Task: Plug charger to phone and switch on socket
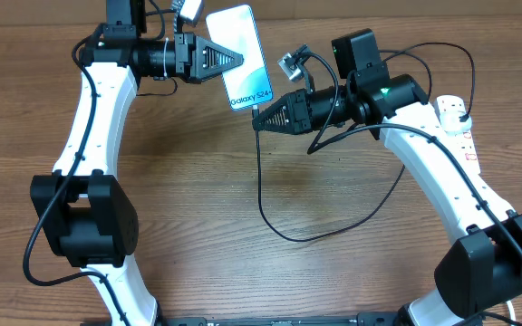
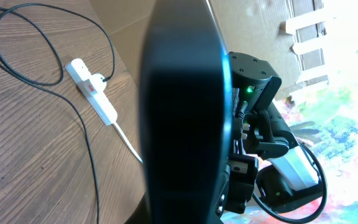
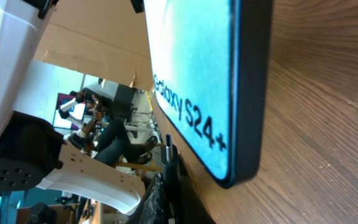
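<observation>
The left end effector [image 1: 239, 59] is clenched on the phone [image 1: 251, 80]. In the overhead view the phone's long axis runs roughly 12 to 6 o'clock, with the port edge at 6. The right end effector [image 1: 258, 118] is the nearer one and grips the charger [image 1: 263, 195] by its tip, just beside that edge at about 5 o'clock. I cannot tell whether the tip is seated. Bare tabletop [image 1: 243, 272] gives room at 6 o'clock. The socket [image 1: 459, 122] lies well apart at 3 o'clock.

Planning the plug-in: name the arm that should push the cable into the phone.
Right. The right gripper holds the cable tip by the bottom edge of the phone; the left gripper is holding it.
</observation>
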`<state>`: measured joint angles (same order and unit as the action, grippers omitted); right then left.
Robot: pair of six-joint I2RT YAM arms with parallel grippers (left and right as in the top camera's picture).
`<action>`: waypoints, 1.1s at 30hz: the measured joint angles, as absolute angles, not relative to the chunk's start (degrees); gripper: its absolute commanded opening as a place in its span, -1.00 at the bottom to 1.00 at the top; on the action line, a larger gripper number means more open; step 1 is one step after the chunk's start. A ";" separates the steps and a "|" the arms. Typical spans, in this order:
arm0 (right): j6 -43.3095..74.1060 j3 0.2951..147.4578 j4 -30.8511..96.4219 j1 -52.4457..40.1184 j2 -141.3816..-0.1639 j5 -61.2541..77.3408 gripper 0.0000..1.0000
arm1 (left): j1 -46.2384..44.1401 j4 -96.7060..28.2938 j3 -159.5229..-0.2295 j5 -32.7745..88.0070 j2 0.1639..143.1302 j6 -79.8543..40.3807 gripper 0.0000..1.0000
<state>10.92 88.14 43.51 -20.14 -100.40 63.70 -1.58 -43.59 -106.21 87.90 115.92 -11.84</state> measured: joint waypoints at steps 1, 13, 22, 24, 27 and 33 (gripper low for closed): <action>10.87 88.14 43.53 -20.14 -100.40 63.92 -0.93 | -1.58 -43.59 -106.21 87.90 115.92 -11.84 -0.92; 10.87 88.16 45.28 -20.14 -100.40 62.52 -0.93 | -1.58 -43.62 -106.21 87.90 115.92 -12.01 -0.92; 10.92 88.14 45.47 -20.14 -100.40 62.35 -0.93 | -1.78 -43.59 -106.21 87.90 115.92 -13.15 -0.92; 10.98 88.14 45.45 -20.14 -100.40 62.35 -0.93 | -2.09 -43.59 -106.21 87.90 115.92 -13.17 -0.92; 11.35 88.14 45.63 -20.14 -100.40 62.30 -0.93 | -2.96 -42.70 -106.21 87.88 115.92 -13.34 -0.92; 11.77 88.14 45.63 -20.14 -100.40 62.30 -0.93 | -3.31 -41.98 -106.21 87.90 115.92 -13.34 -0.92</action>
